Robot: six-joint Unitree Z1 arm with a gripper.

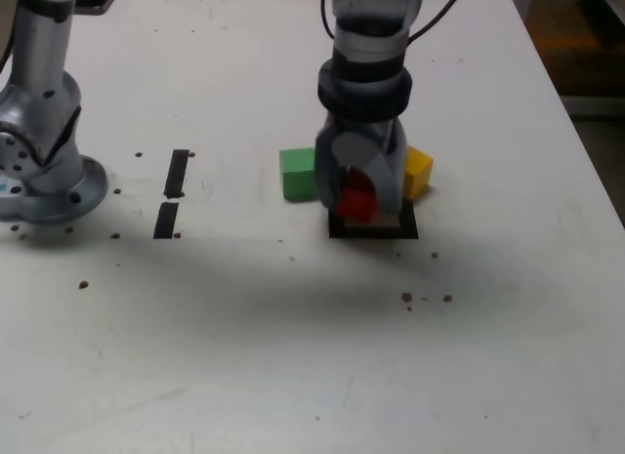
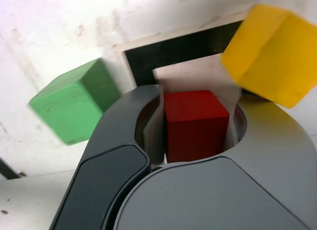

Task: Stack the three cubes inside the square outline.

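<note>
Over the square [image 1: 337, 227] on the white counter [image 1: 293, 356]: tool [image 1: 359, 202] pointing down, clenched on the red cube [image 1: 357, 200], jaws pressed against two opposite faces. Seen from the wrist, same tool [image 2: 196, 122] around the same red cube [image 2: 195, 122], with the square's [image 2: 173, 52] black tape corner and white centre just beyond it. Cannot tell whether the red cube rests on the counter or hangs slightly above it.

Green cube [image 1: 297, 173] flat on the counter just outside the square, toward the exterior view's left and close beside the tool; in the wrist view, green cube [image 2: 75, 101] blurred, clear of the tape. Yellow cube [image 1: 418, 171] at the square's far corner toward the exterior view's right, partly hidden behind the tool; in the wrist view, yellow cube [image 2: 272, 52] overlapping the black tape edge. All three cubes close together, none stacked.

Farther toward the exterior view's left, two short black strips [image 1: 176, 173] end to end, and the arm's grey base [image 1: 44, 171] at the counter's edge. Small dark specks [image 1: 407, 298] scattered across the counter.
</note>
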